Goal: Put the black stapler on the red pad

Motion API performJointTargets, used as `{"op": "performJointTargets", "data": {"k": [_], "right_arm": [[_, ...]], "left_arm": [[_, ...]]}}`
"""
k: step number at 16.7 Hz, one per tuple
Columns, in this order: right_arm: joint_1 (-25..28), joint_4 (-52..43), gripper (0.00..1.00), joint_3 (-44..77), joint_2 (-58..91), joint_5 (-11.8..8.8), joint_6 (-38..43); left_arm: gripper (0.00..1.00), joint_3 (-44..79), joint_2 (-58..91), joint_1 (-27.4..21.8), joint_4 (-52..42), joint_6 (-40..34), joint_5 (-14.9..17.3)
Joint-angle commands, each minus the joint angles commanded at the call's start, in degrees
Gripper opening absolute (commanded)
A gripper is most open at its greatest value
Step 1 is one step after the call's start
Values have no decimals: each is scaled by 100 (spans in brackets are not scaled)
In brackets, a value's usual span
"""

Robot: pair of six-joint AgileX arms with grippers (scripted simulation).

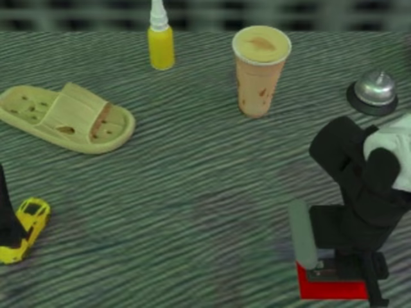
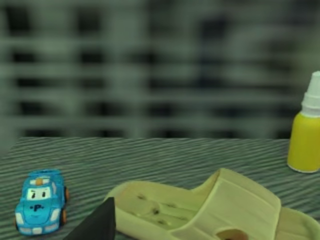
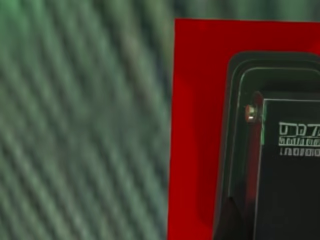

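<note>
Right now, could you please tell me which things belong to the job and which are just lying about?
Job: stapler, red pad, right gripper over them.
Lying about: slipper, yellow bottle, cup, bell, yellow toy car, blue toy car.

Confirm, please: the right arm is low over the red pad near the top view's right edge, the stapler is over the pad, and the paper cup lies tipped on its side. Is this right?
One detail is wrong: the paper cup stands upright, as the top view shows. The rest holds: the right gripper is low over the red pad, with the black stapler over it.
</note>
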Motion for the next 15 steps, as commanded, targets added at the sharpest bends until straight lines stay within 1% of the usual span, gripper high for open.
{"op": "performJointTargets", "data": {"k": [11,12,15], "right_arm": [[0,0,98,0,0,0,0],[0,0,100,0,0,0,0],[0,0,100,0,0,0,0]], "left_arm": [[100,0,0,0,0,0,0],[100,0,0,0,0,0,0],[100,0,0,0,0,0,0]]}}
